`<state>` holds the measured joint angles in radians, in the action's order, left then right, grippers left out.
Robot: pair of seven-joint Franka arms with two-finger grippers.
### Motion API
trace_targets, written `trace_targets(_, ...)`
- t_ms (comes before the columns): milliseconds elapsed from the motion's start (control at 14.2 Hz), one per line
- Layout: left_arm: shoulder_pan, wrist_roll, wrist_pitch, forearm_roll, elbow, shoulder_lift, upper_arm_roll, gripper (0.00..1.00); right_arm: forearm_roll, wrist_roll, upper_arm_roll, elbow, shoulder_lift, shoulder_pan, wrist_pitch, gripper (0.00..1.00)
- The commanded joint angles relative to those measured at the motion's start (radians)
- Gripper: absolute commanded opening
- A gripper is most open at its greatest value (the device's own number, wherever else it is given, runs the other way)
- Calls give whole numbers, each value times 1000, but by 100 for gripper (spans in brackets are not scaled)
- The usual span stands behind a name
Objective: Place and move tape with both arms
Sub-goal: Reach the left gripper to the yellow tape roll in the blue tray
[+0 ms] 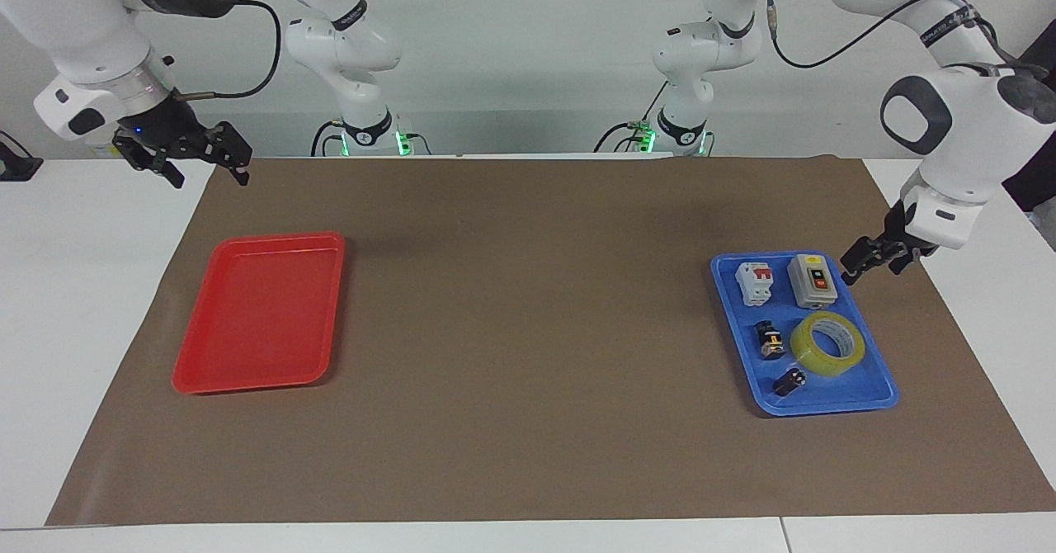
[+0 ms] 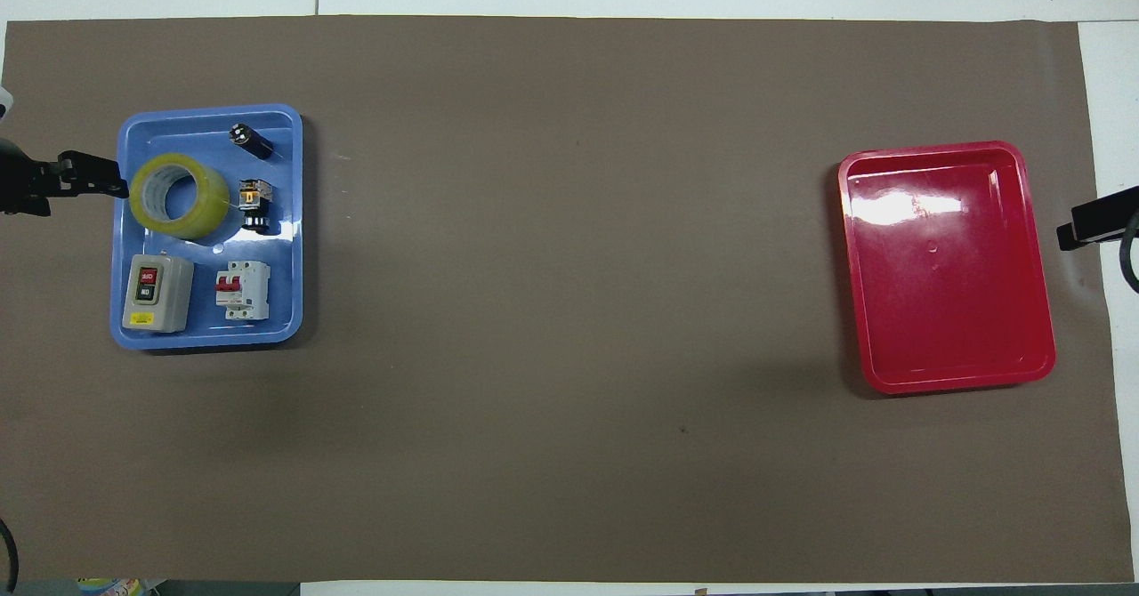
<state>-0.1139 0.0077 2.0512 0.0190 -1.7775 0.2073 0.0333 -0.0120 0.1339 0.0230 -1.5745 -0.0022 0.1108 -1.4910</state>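
The yellow tape (image 1: 827, 343) (image 2: 178, 196) lies flat in the blue tray (image 1: 825, 408) (image 2: 205, 338) at the left arm's end of the table. My left gripper (image 1: 870, 272) (image 2: 84, 189) hangs open over that tray's outer edge, beside the tape and the grey switch box (image 1: 813, 281), and holds nothing. It stays clear of the tape. My right gripper (image 1: 206, 175) (image 2: 1081, 222) waits open and raised over the brown mat's edge at the right arm's end, outside the red tray (image 1: 257, 314) (image 2: 948, 258).
The blue tray also holds a white circuit breaker (image 1: 755, 282) (image 2: 242, 290) and two small black parts (image 1: 770, 340) (image 1: 789, 382). The red tray has nothing in it. Brown mat (image 1: 528, 330) covers the table between the trays.
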Motion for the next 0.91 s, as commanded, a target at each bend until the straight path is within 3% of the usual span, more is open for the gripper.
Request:
trace_targets(0, -7, -6, 99, -17, -46, 29, -4, 100, -16, 29, -5, -16, -12, 9, 0, 100)
trace_targets(281, -42, -15, 167, -17, -112, 43, -4, 100, -16, 29, -5, -16, -13, 9, 0, 100)
trace_targets(563, -44, -127, 172, -17, -115, 67, -4, 100, -16, 29, -6, -16, -13, 9, 0, 100)
trace_targets(844, -30, -178, 257, -17, -112, 131, -3, 100, -16, 29, -6, -16, -13, 9, 0, 100)
